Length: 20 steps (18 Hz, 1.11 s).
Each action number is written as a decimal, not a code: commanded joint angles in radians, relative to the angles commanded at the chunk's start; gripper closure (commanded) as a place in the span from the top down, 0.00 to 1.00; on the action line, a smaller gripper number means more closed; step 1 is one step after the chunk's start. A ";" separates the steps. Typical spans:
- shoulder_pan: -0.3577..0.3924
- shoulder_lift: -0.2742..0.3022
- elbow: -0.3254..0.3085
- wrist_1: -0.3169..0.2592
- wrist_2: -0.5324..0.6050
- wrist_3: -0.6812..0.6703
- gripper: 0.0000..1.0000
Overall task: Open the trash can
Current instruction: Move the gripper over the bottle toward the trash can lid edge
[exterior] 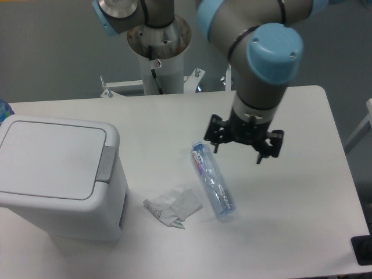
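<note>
Your gripper hangs with fingers spread wide above the table, well apart from the lid-shut trash can

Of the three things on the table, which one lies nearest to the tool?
The clear plastic bottle: its capped end lies just beside the tool. The crumpled wrapper is farther off, and the trash can farthest, at the left edge.

Looks like a robotics lab or test cell: plain white table against a bare grey wall, industrial arm with blue joint caps bolted on a metal pedestal, staged household litter laid out for trials
</note>
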 joint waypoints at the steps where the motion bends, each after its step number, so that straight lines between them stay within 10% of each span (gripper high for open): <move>1: -0.014 0.002 0.002 0.002 -0.008 -0.021 1.00; 20: -0.193 0.031 0.031 0.009 -0.150 -0.186 1.00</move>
